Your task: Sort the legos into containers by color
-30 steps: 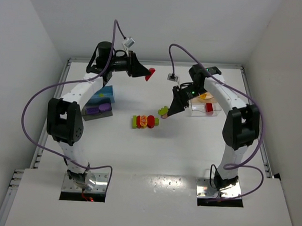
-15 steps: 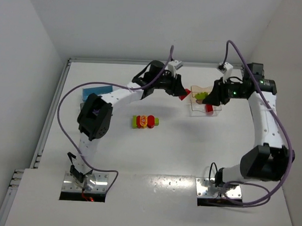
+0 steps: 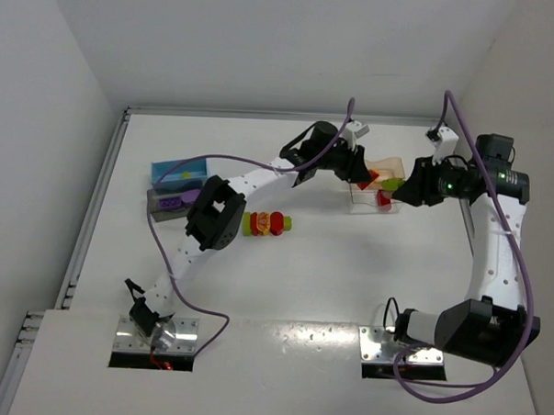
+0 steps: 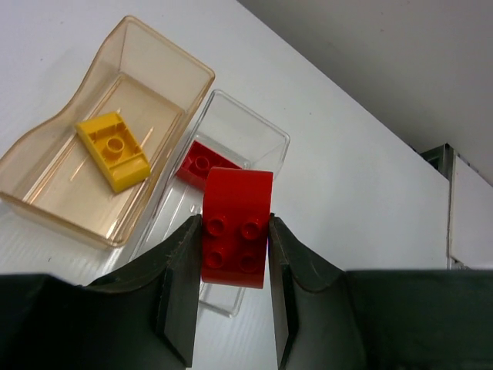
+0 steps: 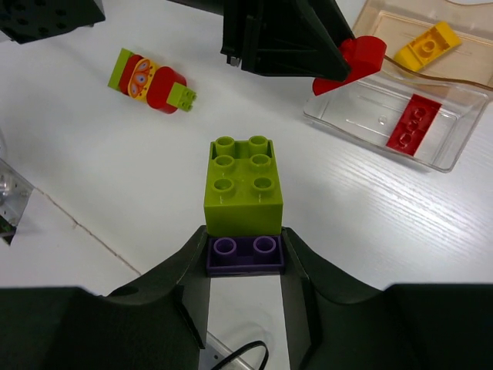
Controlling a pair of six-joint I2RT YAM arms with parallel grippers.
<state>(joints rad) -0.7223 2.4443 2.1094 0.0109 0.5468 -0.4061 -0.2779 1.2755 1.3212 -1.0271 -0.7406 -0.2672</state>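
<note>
Both grips full.
Left tool (image 4: 235,235) pinches a red plastic block (image 4: 236,212) over the clear tub (image 4: 258,139); right tool (image 5: 244,240) pinches a lime-on-purple block stack (image 5: 243,185).

White arms (image 3: 251,181), purple cables (image 3: 522,283)

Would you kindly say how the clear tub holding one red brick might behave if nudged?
Probably light: the clear tub looks thin-walled and holds only one red brick, so it would likely slide on the smooth table. Its low, wide shape suggests it would not tip.
</note>
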